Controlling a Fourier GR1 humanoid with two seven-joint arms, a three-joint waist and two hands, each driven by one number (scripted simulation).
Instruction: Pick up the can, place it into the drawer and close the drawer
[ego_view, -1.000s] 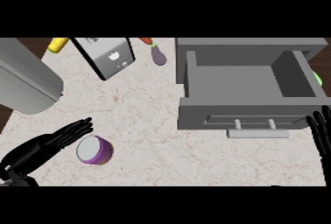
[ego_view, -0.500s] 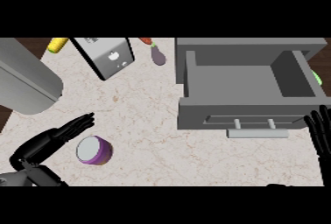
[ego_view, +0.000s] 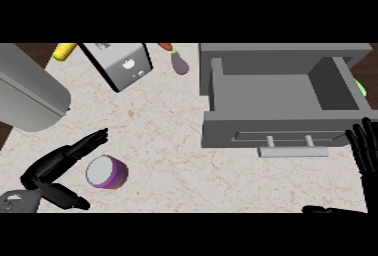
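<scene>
the can (ego_view: 106, 172) is purple-walled with a pale silvery top, standing upright on the speckled worktop (ego_view: 162, 130) in the lower left of the frame. the left hand (ego_view: 55, 167) sits just left of it, fingers stretched out and apart, reaching up past the can's upper left side, with the thumb low near the bottom edge; nothing is clamped. the right hand (ego_view: 365, 150) shows at the right edge of the frame, fingers straight and pointing up, just beside the front right corner of the drawer (ego_view: 277, 95). the grey drawer stands pulled open in the upper right, its inside bare, with a pale bar handle (ego_view: 292, 151) on its front. a wide stretch of open worktop lies between can and drawer. along the top edge sit a large grey cylinder (ego_view: 26, 90) at left, a metal box-like appliance (ego_view: 118, 64), a yellow item (ego_view: 63, 50) and an eggplant (ego_view: 179, 62).
</scene>
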